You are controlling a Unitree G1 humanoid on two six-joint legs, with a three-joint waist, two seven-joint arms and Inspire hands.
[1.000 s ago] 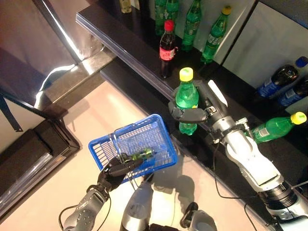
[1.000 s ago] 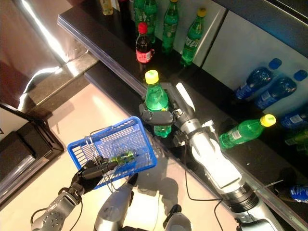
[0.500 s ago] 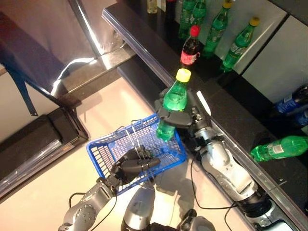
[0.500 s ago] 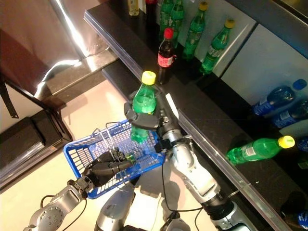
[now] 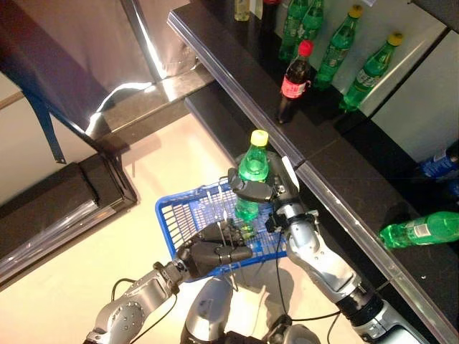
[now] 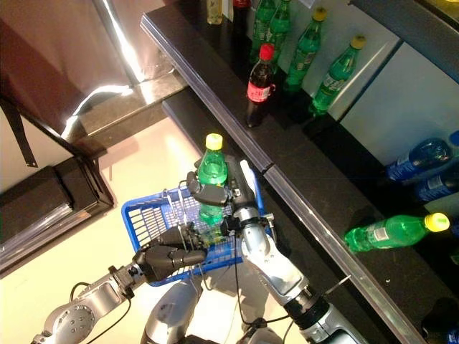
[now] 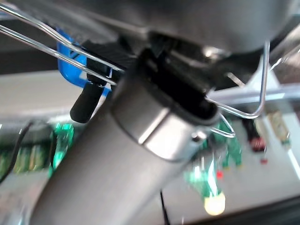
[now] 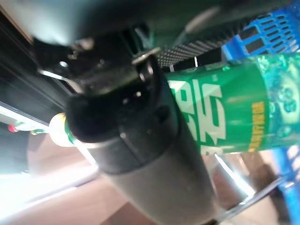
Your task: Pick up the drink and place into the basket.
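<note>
Risk at this stage lies in the release. Right hand (image 5: 257,189) is clenched round the middle of the green bottle (image 5: 250,174), which stands nearly upright with its yellow cap uppermost. The bottle hangs over the blue basket (image 5: 174,221), near the basket's edge closest to the counter (image 5: 237,68); its base appears to sit at or just below the rim, but contact with the basket floor cannot be confirmed. Left hand (image 5: 212,252) grips the wire handles (image 7: 236,101) at the near edge of the basket and carries it off the floor.

Possible faults:

1. Tipping. A tall bottle let go upright in a hanging basket will probably fall over. A fall toward the counter-side edge could send it over the rim.
2. Early release. If the fingers loosen while the base is above the basket floor, the impact could swing the basket on its handles and disturb the left hand's hold.
3. Snagging. The raised wire handles lie just beside the right hand; the fingers or the bottle may catch them on the way down or out.
4. Crowding. Something green appears to lie in the basket already, close beneath the bottle, which may prevent a flat seat.

Other bottles stand along the far edge of the counter, well apart from the work.
</note>
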